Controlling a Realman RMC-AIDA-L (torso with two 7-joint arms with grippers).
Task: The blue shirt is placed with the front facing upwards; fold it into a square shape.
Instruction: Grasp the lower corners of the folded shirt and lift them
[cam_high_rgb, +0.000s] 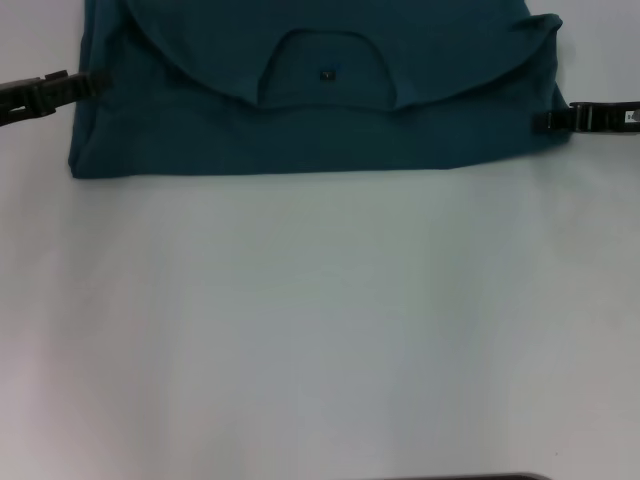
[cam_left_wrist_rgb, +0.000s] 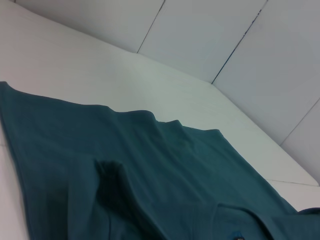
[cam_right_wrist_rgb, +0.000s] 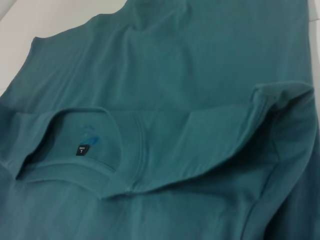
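The blue shirt (cam_high_rgb: 300, 140) lies across the far part of the white table (cam_high_rgb: 320, 320). One layer is folded over, leaving a curved edge. The round collar (cam_high_rgb: 325, 70) and its small dark label (cam_right_wrist_rgb: 82, 150) face up. The near edge of the shirt runs straight. My left gripper (cam_high_rgb: 85, 83) reaches in from the left, with its tip at the shirt's left edge. From the right, my right gripper (cam_high_rgb: 550, 120) overlaps the shirt's right edge. In the right wrist view the folded layer bulges up beside the collar. Neither wrist view shows its own gripper.
Bare white tabletop fills the near half of the head view. A dark strip (cam_high_rgb: 460, 476) shows at the bottom edge. The left wrist view shows pale wall panels (cam_left_wrist_rgb: 215, 35) behind the table's far side.
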